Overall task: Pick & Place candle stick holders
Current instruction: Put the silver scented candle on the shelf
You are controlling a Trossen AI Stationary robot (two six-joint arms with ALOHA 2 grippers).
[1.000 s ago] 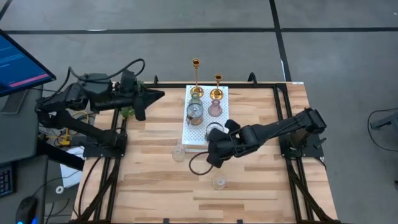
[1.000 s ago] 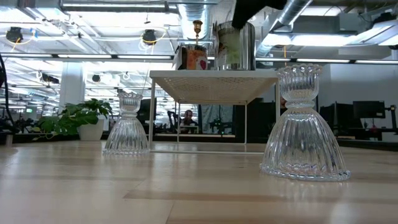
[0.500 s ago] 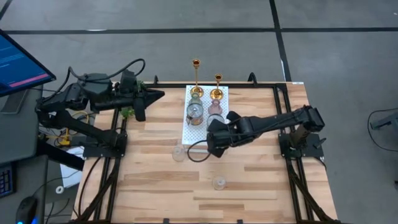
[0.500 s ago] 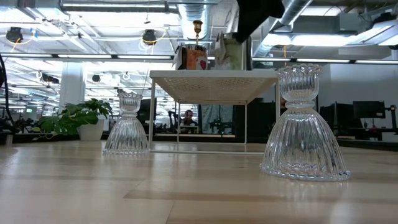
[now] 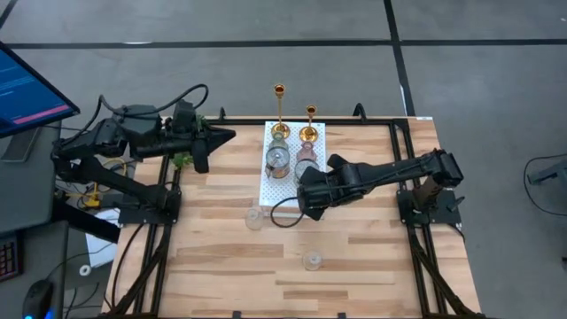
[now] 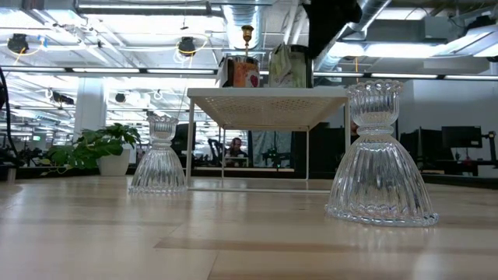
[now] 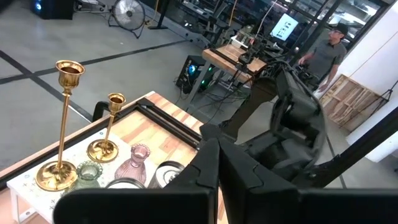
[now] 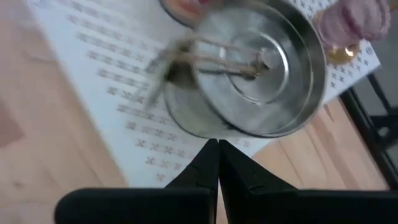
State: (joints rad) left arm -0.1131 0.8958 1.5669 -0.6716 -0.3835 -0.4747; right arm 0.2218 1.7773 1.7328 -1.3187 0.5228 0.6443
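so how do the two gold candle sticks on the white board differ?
The left gold stick is clearly taller, with a wider base, than the right gold stick. In the high view the left one stands at the board's back left corner, the right one beside it. Both upright, same cup-topped shape.

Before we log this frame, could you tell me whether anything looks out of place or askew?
Nothing stands out. Both clear glass holders stand upright on the table, and the gold sticks stand straight on the white board. Right hand hovers shut by the board.

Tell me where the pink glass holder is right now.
In the high view the pink holder stands on the white board, below the shorter gold stick and right of the silvery cup.
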